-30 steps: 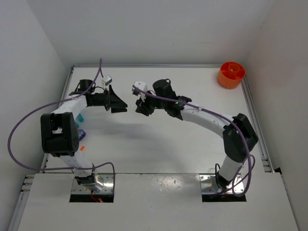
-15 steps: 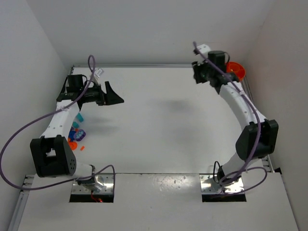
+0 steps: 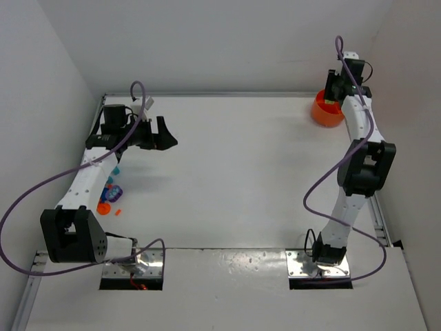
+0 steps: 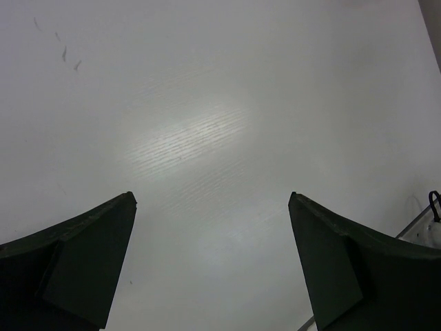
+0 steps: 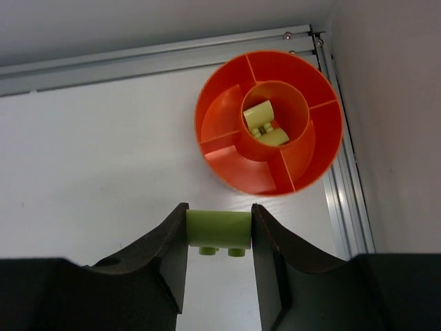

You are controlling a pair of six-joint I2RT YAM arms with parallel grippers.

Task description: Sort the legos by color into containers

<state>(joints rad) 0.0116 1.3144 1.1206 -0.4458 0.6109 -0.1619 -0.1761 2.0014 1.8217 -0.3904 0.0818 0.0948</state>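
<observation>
Item: yellow-green brick [image 5: 218, 229], pinched in my right claw [image 5: 219, 232], long axis spanning finger to finger. Orange tub [image 5: 219, 124] lies just ahead, slightly right of the claw; its centre well holds matching bricks [image 5: 264, 123]. Left claw [image 4: 212, 198] gapes wide, empty, over the bench [image 4: 207, 103]; unsorted legos [image 3: 109, 196] sit beside its arm.

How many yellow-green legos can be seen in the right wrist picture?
3. One yellow-green lego is held by the right end effector; two more lie in the centre cup of the orange tub. Others may be hidden under them.
</observation>
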